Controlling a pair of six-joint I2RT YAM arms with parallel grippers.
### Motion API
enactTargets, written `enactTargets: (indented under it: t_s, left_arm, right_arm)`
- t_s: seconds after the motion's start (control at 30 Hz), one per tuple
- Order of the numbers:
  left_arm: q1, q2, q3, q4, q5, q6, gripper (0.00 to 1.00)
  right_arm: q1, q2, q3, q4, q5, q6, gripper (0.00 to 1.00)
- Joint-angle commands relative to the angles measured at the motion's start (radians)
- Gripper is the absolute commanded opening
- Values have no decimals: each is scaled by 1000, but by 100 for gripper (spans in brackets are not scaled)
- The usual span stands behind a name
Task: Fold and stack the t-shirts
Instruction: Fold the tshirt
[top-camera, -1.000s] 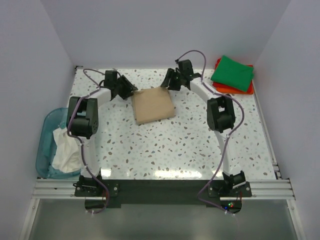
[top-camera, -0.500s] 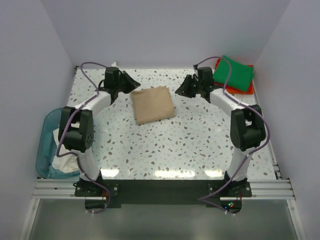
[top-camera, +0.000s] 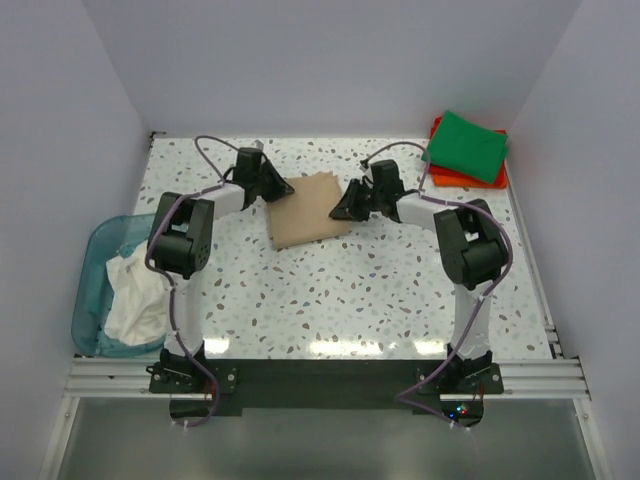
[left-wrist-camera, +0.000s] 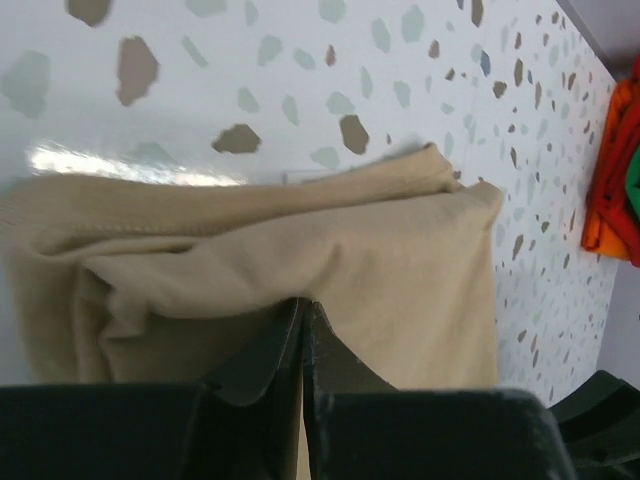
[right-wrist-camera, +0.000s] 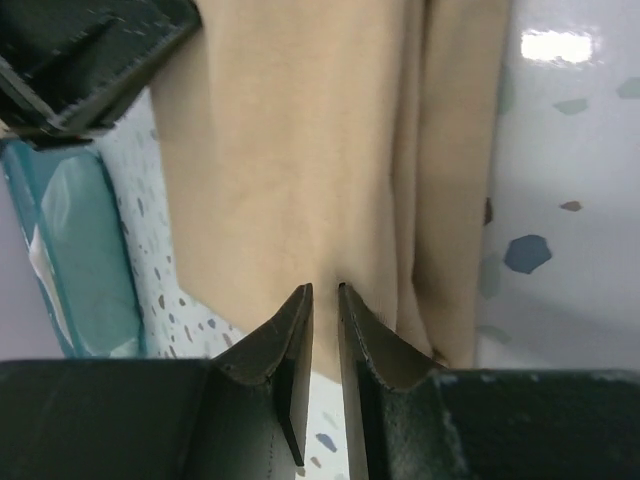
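Garment being worked on: folded tan cotton t-shirt (top-camera: 308, 212), flat as a rough square at the far middle of the speckled white table (top-camera: 330, 290), well apart from the other shirts.
Reason for this place: open surface on both sides, so reachable from left and right at once.
Left pincer: left gripper (left-wrist-camera: 303, 302), black fingers pressed together on the shirt's left edge, with a small ridge of cloth bunched at the tips; only moving over it, not clamped on it.
Right pincer: right gripper (right-wrist-camera: 322, 290), only a narrow slit between the fingers, set over the opposite edge; the fabric lies below them, not nipped.
Reason for two shut grippers: probably to smooth the folded shirt flat.
Arm pose: both arms reached far forward, elbows out, wrists low near the table, grippers facing each other across the shirt.
Stack: folded green cotton t-shirt (top-camera: 465, 145) on top of a folded orange-red t-shirt (top-camera: 455, 177), far right corner; likely destination.
Waiting: crumpled white t-shirt (top-camera: 135, 295) inside the translucent teal plastic basket (top-camera: 90, 260), at the left side.
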Motion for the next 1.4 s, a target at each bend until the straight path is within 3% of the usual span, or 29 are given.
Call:
enactTargets:
  t_s: [0.0, 0.23, 0.37, 0.47, 0.57, 0.73, 1.0, 1.37]
  left_arm:
    - [59, 30, 57, 1, -51, 33, 8]
    - [127, 53, 10, 28, -33, 14, 8]
    - [128, 33, 16, 42, 10, 14, 10]
    - [124, -15, 14, 51, 33, 19, 15]
    - [108, -79, 8, 37, 40, 33, 24]
    - [29, -200, -42, -30, -16, 72, 31]
    - [-152, -299, -214, -12, -88, 51, 25]
    - [-263, -191, -276, -9, -123, 54, 17]
  right_arm:
    - [-32, 57, -7, 33, -21, 5, 20]
    - [-64, 111, -15, 47, -60, 24, 22]
    - [-64, 67, -7, 35, -72, 9, 35]
    - [-66, 13, 28, -11, -57, -28, 42]
    - [-67, -15, 79, -65, -17, -77, 55]
    - [-104, 33, 162, -115, 5, -123, 63]
    - [-124, 169, 348, -207, 22, -201, 72]
    - [-90, 257, 401, -243, 25, -249, 75]
